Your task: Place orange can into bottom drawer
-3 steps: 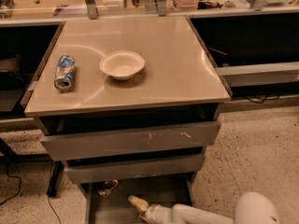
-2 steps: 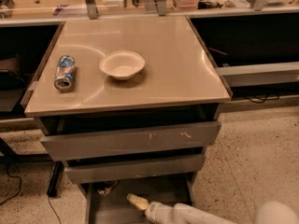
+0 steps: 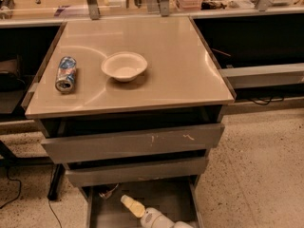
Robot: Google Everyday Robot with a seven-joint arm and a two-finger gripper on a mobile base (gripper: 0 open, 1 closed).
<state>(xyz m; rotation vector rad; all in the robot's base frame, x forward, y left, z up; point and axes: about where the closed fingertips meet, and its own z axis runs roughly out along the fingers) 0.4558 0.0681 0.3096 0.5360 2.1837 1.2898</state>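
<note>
My gripper's fingers are pale golden and tilted, pointing up-left, over the grey floor of the open bottom drawer. My gripper is at the bottom edge of the camera view, inside the drawer space, and is open. The white arm runs off to the lower right. Whether the fingers touch the drawer floor cannot be told.
The two upper drawers stand slightly pulled out above the bottom one. On the tan cabinet top lie a white bowl and a crushed blue-and-white can. A small tangled object sits at the drawer's back left. Speckled floor lies to the right.
My gripper has shifted slightly left within the bottom drawer. The large white rounded part of the robot at the lower right has left the view.
</note>
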